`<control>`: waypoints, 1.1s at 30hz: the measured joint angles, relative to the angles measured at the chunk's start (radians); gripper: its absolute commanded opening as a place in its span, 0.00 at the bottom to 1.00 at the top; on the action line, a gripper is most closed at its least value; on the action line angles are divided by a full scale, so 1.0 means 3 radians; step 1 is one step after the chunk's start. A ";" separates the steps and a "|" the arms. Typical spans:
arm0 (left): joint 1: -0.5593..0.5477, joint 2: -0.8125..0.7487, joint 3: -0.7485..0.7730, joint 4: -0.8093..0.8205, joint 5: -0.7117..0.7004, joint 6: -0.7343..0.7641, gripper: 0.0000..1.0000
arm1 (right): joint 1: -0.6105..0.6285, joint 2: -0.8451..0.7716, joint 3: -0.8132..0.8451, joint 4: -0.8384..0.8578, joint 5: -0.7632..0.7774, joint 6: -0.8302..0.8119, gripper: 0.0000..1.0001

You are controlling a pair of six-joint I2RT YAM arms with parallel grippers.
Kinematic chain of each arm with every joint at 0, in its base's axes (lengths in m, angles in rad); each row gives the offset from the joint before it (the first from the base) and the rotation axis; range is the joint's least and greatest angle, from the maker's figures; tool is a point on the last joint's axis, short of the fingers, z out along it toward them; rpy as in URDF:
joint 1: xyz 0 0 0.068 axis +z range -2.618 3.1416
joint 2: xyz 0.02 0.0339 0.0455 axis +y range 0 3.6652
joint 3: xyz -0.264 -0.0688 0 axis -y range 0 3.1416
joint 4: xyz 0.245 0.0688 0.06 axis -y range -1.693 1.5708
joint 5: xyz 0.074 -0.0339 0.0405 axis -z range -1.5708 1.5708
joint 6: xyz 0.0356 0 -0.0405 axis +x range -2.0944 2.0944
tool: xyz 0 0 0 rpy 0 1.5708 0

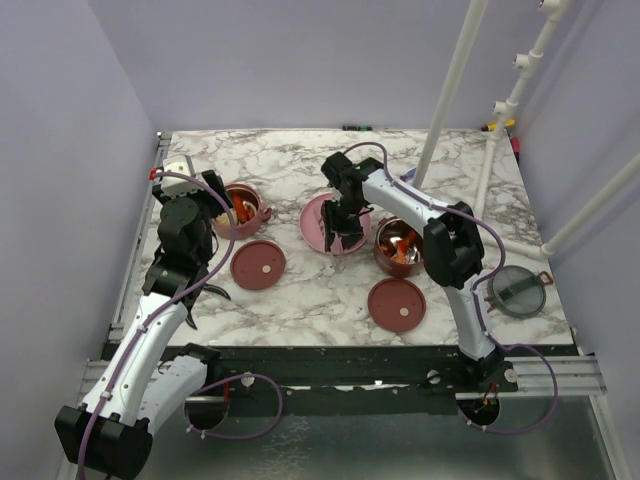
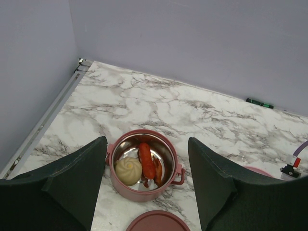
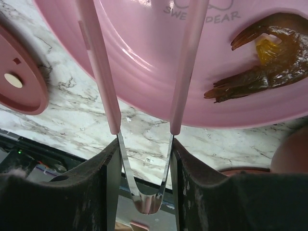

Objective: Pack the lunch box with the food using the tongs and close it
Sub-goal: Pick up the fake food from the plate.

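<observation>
The lunch box stands apart as two dusty-red bowls. The left bowl holds food: a cream bun and a red sausage. My left gripper hovers open above this bowl, a finger on each side, holding nothing. My right gripper is shut on the pink tongs near their steel hinge, over the pink plate. The tongs' arms stand spread, and their tips are out of view. A dark brown piece of food lies on the plate, right of the tongs. The right bowl holds reddish food.
Two flat maroon lids lie in front of the bowls, and the clear grey top lid sits at the right edge. White poles rise at the back right. Purple walls close in the table.
</observation>
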 measured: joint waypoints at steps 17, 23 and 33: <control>0.0000 -0.0008 0.0000 0.0000 0.0000 0.0000 0.70 | 0.0000 0.0057 0.0014 -0.0052 0.0041 0.0017 0.42; 0.0000 -0.0018 0.0000 0.0000 0.0000 -0.0001 0.70 | 0.0013 0.0125 0.0043 -0.0075 0.0041 0.0015 0.42; 0.0000 -0.0028 0.0000 0.0000 0.0000 0.0000 0.70 | 0.0031 0.0275 0.0252 -0.0160 0.0043 -0.0008 0.39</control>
